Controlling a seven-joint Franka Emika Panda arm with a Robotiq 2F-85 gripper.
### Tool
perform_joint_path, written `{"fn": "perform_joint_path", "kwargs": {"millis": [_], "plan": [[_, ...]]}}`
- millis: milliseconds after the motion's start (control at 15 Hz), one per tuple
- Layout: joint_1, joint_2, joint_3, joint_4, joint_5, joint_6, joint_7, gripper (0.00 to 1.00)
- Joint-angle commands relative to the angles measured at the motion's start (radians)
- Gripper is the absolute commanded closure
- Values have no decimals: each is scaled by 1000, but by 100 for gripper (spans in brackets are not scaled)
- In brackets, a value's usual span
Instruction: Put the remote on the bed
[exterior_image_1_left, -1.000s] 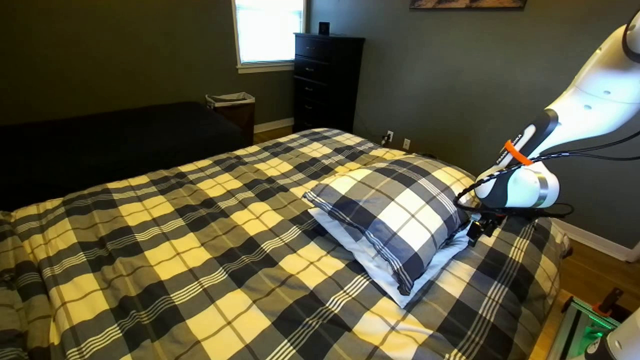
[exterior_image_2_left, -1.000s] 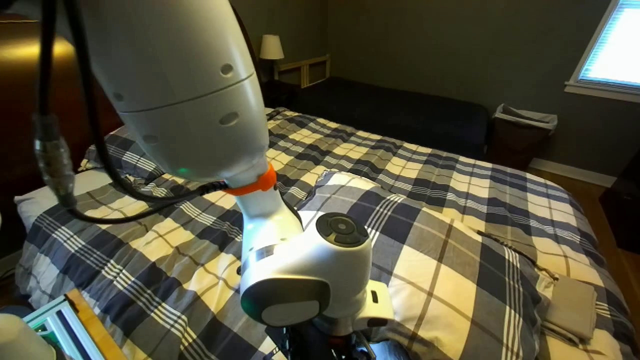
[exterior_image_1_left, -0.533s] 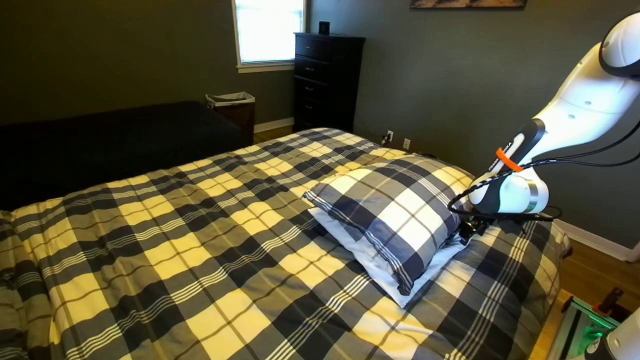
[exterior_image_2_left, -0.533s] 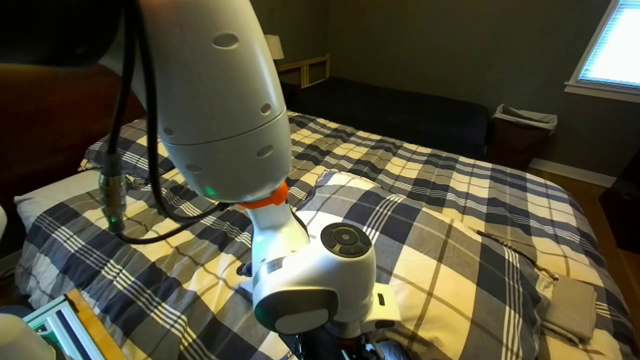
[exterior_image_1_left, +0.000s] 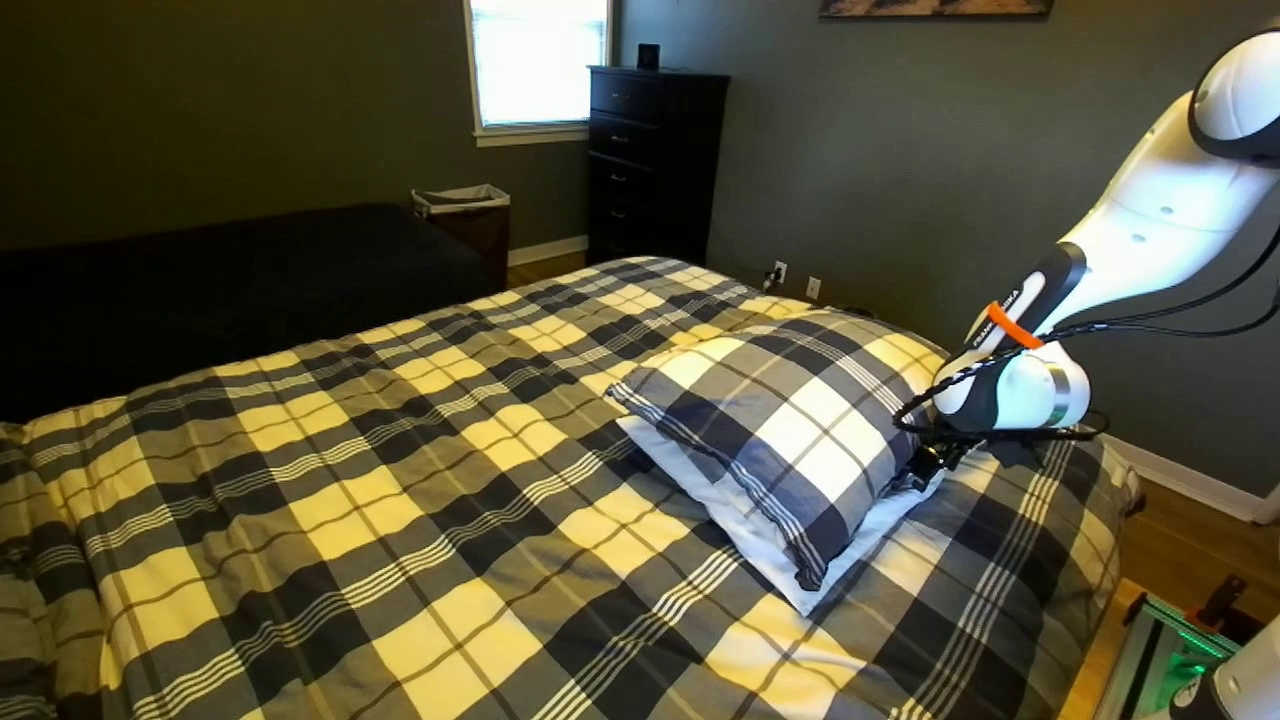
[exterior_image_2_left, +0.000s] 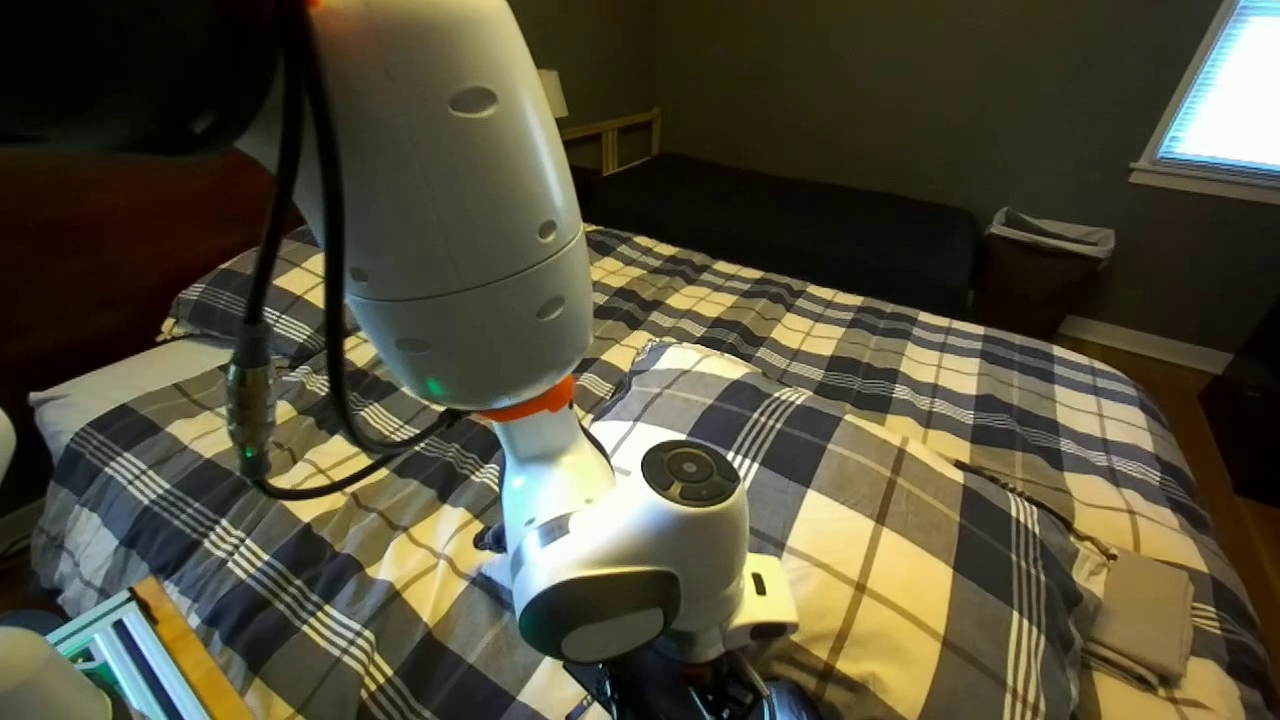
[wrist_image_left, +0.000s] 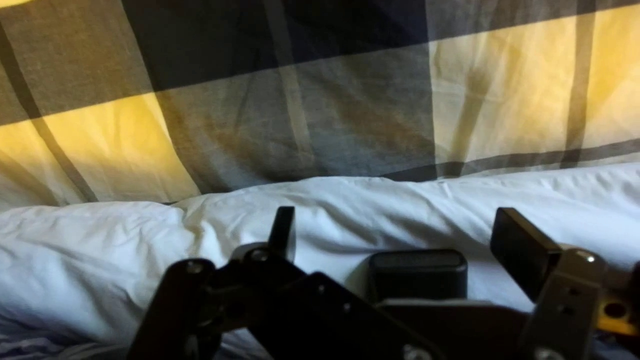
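Note:
The bed (exterior_image_1_left: 380, 510) with its yellow, black and white plaid comforter fills much of both exterior views and shows in an exterior view (exterior_image_2_left: 880, 330). A black, rounded-end object that looks like the remote (wrist_image_left: 419, 275) lies on white cloth in the wrist view. Its near part is hidden behind the gripper body. My gripper (wrist_image_left: 394, 232) is open, with one finger on each side of the remote and a gap to both. In an exterior view the gripper (exterior_image_1_left: 928, 466) is low beside the plaid pillow. Its fingers are mostly hidden in an exterior view (exterior_image_2_left: 690, 695).
A plaid pillow (exterior_image_1_left: 790, 410) rests on a white pillow (exterior_image_1_left: 900, 510) right by the gripper, and its side rises ahead in the wrist view. Folded grey cloth (exterior_image_2_left: 1140, 620) lies at the bed's side. A dark dresser (exterior_image_1_left: 655, 160) and laundry basket (exterior_image_1_left: 465, 225) stand beyond.
The arm has lowered and moved toward the plaid pillow, bringing the gripper down beside it. The movement is small in the last half second. Pillows and comforter look the same.

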Motion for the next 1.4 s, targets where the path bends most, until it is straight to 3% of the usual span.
{"fn": "perform_joint_path", "kwargs": {"millis": [0,267,533,867,933,1000,1333], "plan": [[-60,67,69,33,-39,57,2,0],[-100,120,123,53,-88,150,20,0],[-122,168,133,77,-158,226,51,0],[-151,204,151,102,-222,247,92,0],[-159,208,156,104,-231,254,96,25],[-163,210,158,106,-239,256,99,27],[-180,191,163,96,-265,270,112,66]]}}
